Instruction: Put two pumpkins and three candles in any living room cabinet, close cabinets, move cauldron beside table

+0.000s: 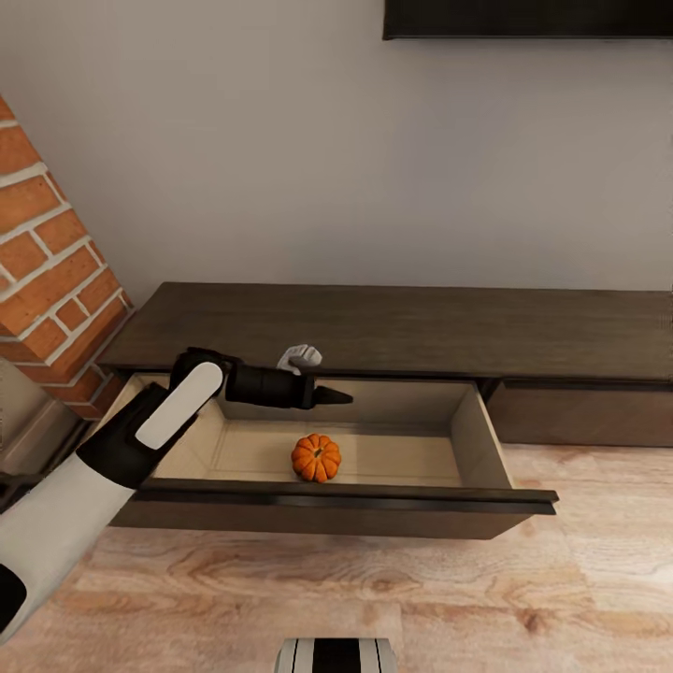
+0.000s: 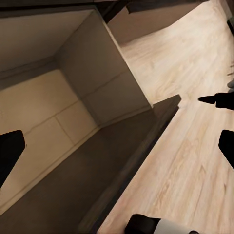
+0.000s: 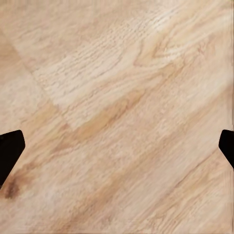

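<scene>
One orange ribbed pumpkin (image 1: 316,457) sits on the beige floor of the open drawer (image 1: 346,495) of the dark brown cabinet (image 1: 402,327). My left gripper (image 1: 332,396) hovers over the drawer's back part, above and a little behind the pumpkin, with nothing in it. In the left wrist view the left gripper (image 2: 117,151) is open, its fingertips (image 2: 9,151) far apart over the drawer's inside corner. An off-white faceted part of my own wrist shows against the cabinet top just behind that gripper. My right gripper (image 3: 117,146) is open above bare wood floor.
A red brick wall (image 1: 47,271) stands left of the cabinet. A shut drawer front (image 1: 579,416) lies to the right of the open one. Light wood floor (image 1: 374,589) spreads in front. A dark screen edge (image 1: 528,19) hangs on the wall above.
</scene>
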Motion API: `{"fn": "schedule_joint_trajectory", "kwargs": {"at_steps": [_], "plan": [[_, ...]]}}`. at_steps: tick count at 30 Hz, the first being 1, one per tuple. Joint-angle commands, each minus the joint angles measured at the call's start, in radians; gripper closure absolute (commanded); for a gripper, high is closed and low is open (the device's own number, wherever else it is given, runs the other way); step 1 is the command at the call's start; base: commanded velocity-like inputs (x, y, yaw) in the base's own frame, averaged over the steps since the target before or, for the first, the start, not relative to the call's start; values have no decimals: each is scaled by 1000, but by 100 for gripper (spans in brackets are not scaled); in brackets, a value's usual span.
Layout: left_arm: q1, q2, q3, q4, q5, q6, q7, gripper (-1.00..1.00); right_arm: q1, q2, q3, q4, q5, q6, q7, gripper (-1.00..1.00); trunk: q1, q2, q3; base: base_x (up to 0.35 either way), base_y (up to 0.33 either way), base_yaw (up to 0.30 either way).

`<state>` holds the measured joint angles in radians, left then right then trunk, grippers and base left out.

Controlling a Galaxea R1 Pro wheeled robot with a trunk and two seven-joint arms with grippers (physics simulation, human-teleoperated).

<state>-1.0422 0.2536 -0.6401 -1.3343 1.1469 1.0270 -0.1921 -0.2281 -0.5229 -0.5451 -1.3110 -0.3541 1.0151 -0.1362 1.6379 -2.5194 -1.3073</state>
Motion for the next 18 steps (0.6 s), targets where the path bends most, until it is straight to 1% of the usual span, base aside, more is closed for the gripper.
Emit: {"fn": "schedule_joint_trajectory", "kwargs": {"at_steps": [1, 4, 6, 9, 10, 12, 13, 17, 18], "plan": [[-1, 3, -1, -1, -9, 0, -10, -100, 0, 0, -7, 0, -8, 3, -10, -100, -1, 0, 3, 0, 0, 0], [-1, 8, 0, -5, -4, 1, -10, -100, 0, -2, -44, 7, 4, 1, -9, -100, -2, 1, 15, 0, 0, 0], [-1, 10, 0, -5, -3, 1, -10, -100, 0, -2, -60, 9, 8, 0, -9, -100, -3, 1, 23, 0, 0, 0], [-1, 11, 0, -6, -2, 1, -9, -100, 0, -3, -71, 12, 24, -1, -9, -100, -4, 2, 34, 0, 0, 0], [-1, 11, 0, -6, -1, 1, -6, -100, 0, -2, -73, 12, 39, -2, -8, -100, -5, 2, 38, 0, 0, 0], [-1, 12, -1, -6, -1, 1, -2, -100, 0, -2, -75, 13, 54, -3, -8, -100, -6, 3, 46, 0, 0, 0], [-1, 11, -2, -6, 1, 1, 14, -100, 0, -1, -80, 13, 74, -7, -5, -100, -6, 3, 50, 0, 0, 0], [-1, 9, -6, -6, 2, 1, 43, -100, 0, -1, -99, 13, 87, -10, 0, -100, -8, 4, 65, 0, 0, 0], [-1, 8, -10, -6, 1, 1, 59, -100, 0, -2, -128, 14, 93, -12, 1, -100, -8, 4, 69, 0, 0, 0]]}}
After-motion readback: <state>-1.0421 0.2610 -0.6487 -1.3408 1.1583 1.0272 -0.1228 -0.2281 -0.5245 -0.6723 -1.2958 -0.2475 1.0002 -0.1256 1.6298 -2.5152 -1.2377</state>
